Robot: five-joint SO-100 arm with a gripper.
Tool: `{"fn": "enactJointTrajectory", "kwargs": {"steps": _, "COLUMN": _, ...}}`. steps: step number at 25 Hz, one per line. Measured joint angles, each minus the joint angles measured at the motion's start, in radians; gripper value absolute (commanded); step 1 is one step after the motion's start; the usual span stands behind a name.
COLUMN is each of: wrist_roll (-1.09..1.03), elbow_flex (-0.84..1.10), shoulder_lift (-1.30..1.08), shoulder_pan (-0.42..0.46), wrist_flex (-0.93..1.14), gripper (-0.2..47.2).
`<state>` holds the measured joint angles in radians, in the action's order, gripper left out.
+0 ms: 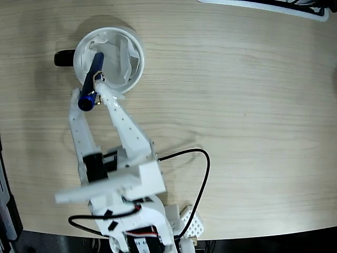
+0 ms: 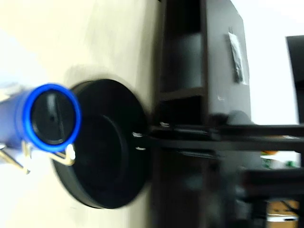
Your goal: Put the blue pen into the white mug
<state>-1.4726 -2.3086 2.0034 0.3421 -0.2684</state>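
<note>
Pen (image 1: 90,81) slants over the mug (image 1: 132,76) rim, upper left; claw (image 1: 92,95) closed on it; bare wooden table (image 1: 237,105) around.

The blue pen (image 2: 47,118) looms end-on before a black round base (image 2: 109,152).

One blue pen (image 1: 90,81), one white mug (image 1: 136,52), and seemingly one gripper (image 1: 90,96).
</note>
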Motion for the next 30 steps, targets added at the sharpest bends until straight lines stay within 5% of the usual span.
{"fn": "enactJointTrajectory", "kwargs": {"steps": 9, "wrist_roll": -0.002, "elbow_flex": -0.086, "shoulder_lift": -0.127, "shoulder_pan": -0.006, "wrist_flex": -0.089, "gripper": 0.2}}
{"fn": "enactJointTrajectory", "kwargs": {"steps": 19, "wrist_roll": 0.003, "elbow_flex": -0.138, "shoulder_lift": -0.144, "shoulder_pan": -0.023, "wrist_flex": -0.130, "gripper": 35.8}}
{"fn": "enactJointTrajectory", "kwargs": {"steps": 22, "wrist_roll": 0.008, "elbow_flex": -0.176, "shoulder_lift": -0.144, "shoulder_pan": -0.021, "wrist_flex": -0.183, "gripper": 38.3}}
{"fn": "enactJointTrajectory", "kwargs": {"steps": 25, "wrist_roll": 0.087, "elbow_flex": -0.235, "shoulder_lift": -0.121, "shoulder_pan": -0.025, "wrist_flex": -0.235, "gripper": 34.7}}
{"fn": "enactJointTrajectory", "kwargs": {"steps": 30, "wrist_roll": 0.356, "elbow_flex": -0.360, "shoulder_lift": 0.049, "shoulder_pan": -0.054, "wrist_flex": -0.285, "gripper": 0.6}}
